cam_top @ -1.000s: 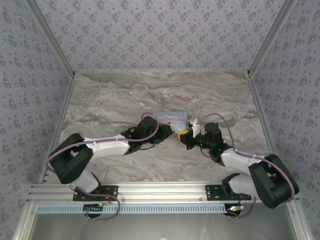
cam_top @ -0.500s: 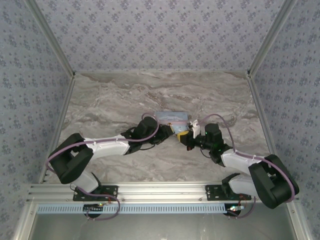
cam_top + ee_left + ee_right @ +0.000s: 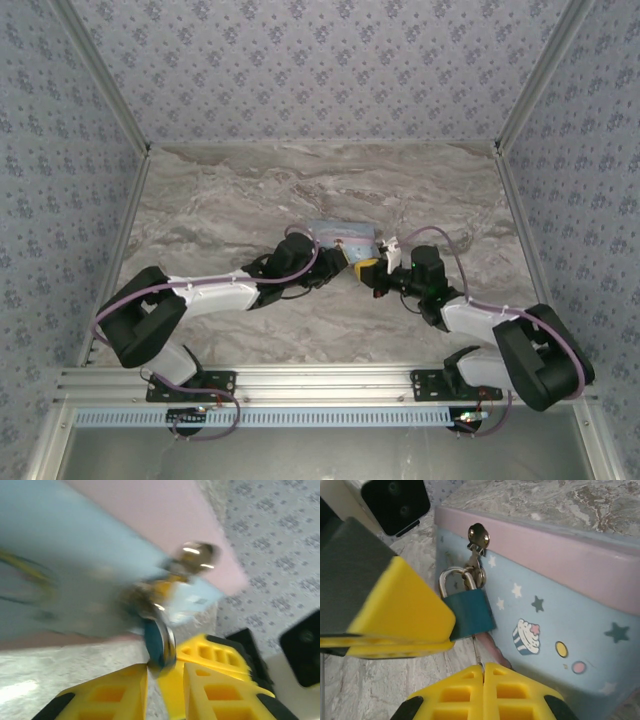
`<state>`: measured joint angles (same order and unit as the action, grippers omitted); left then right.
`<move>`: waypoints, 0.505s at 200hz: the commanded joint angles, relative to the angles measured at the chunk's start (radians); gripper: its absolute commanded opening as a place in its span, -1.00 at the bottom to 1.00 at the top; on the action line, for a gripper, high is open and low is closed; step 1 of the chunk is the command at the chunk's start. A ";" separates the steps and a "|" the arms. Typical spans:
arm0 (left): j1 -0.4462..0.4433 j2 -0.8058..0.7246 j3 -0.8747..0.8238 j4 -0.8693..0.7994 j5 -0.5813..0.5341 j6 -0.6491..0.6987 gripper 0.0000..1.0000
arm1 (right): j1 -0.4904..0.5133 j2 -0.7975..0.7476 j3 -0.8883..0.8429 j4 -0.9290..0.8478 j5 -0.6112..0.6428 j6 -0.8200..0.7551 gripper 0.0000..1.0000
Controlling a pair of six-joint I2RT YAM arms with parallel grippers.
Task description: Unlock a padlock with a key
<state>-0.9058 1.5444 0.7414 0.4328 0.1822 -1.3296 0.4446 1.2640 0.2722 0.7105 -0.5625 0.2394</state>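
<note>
The teal padlock (image 3: 470, 614) hangs by its silvery shackle from the hasp of a light-blue cartoon tin (image 3: 560, 615). A thin key (image 3: 478, 652) runs from the padlock's underside down into my right gripper (image 3: 483, 666), which is shut on the key. In the left wrist view the padlock (image 3: 158, 642) shows edge-on, its lower end pinched between my left gripper (image 3: 165, 670) jaws. One yellow left finger (image 3: 395, 610) presses against the padlock's left side. From above, both grippers meet at the tin's (image 3: 340, 235) near edge, left gripper (image 3: 347, 258) beside right gripper (image 3: 372, 270).
The tin stands mid-table on the marble top (image 3: 230, 200), with patterned walls (image 3: 320, 70) at the back and sides. A metal rail (image 3: 320, 385) carries both arm bases along the near edge. Open tabletop lies left, right and behind the tin.
The right arm has shifted very slightly at the elbow and wrist. Both grips stay as they were, and the tin has turned slightly.
</note>
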 commanded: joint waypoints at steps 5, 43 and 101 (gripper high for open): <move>-0.009 -0.037 0.018 0.083 0.062 -0.008 -0.51 | -0.007 0.032 0.030 0.084 -0.042 0.020 -1.00; -0.008 -0.041 0.017 0.063 0.055 0.001 -0.51 | -0.018 0.031 0.055 0.051 -0.041 0.009 -1.00; 0.004 -0.058 0.009 0.014 0.024 0.038 -0.42 | -0.020 0.021 0.022 0.022 -0.022 0.000 -1.00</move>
<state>-0.9054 1.5311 0.7414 0.4702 0.2207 -1.3270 0.4332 1.2949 0.3038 0.7364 -0.5842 0.2462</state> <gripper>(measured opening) 0.278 0.059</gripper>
